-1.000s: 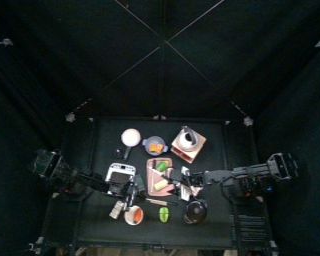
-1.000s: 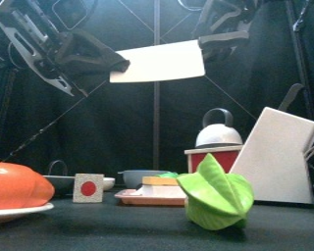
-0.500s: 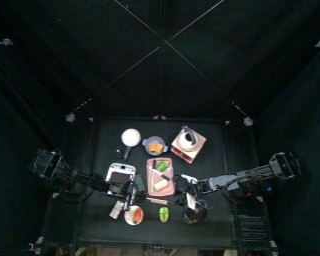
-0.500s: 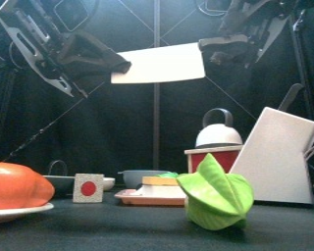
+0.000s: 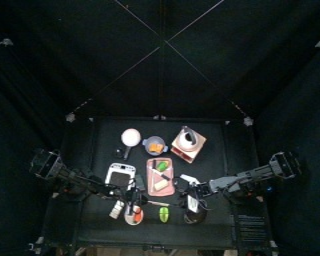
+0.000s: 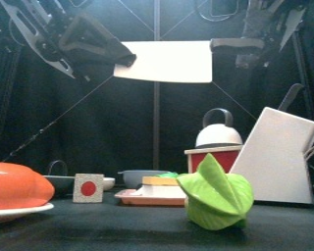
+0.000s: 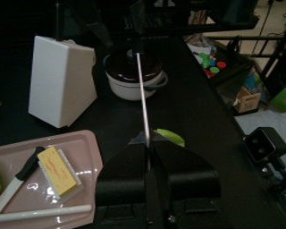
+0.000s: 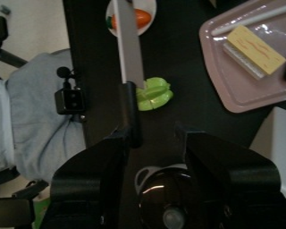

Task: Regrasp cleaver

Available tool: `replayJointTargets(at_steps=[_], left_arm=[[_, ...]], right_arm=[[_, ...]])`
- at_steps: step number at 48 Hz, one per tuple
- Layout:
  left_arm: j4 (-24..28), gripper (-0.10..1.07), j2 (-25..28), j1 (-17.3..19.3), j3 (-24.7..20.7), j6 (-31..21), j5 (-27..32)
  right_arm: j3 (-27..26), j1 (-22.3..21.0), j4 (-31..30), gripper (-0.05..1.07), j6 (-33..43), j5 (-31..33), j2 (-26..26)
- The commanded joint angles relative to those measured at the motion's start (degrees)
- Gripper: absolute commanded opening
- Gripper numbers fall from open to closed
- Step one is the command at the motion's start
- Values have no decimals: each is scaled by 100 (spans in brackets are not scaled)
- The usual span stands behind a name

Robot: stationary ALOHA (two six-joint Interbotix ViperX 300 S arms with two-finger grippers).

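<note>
Front view. The cleaver hangs high over the table at 12 o'clock; its blade, tilted a second ago, is now level. The left gripper clamps the blade at its 9 o'clock end. The right gripper has come round to the 3 o'clock end, so the handover appears imminent. Its jaws stand wide, holding nothing; the handle lies between them, close beside one jaw.

Two black arms; right gripper matte black, broad fingers.
</note>
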Motion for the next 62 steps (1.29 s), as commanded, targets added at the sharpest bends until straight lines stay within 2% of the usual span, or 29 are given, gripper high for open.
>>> replayJointTargets(at_steps=[1,5,13,19,38,44,52,62], left_arm=[[-729,38,70,-246,-149,378,-272],[-1125,38,193,-404,-193,650,-387],[-1204,38,316,-422,-299,703,-439],[-1195,38,413,-422,-343,712,-545],[-1055,38,642,-501,-404,703,-703],[-1055,38,738,-519,-439,694,-703],[-1063,38,782,-519,-466,686,-712],[-1072,38,896,-589,-475,686,-712]], right_arm=[[-149,185,-650,81,413,-18,-105],[-141,431,-1239,81,765,-9,-62],[-141,747,-1942,81,1318,-18,62],[-176,835,-2136,81,1626,-18,281],[-422,809,-2206,79,1652,0,949],[-457,844,-2206,73,1652,9,1055],[-448,844,-2171,57,1652,70,1072],[-483,940,-2065,46,1661,123,1116]])
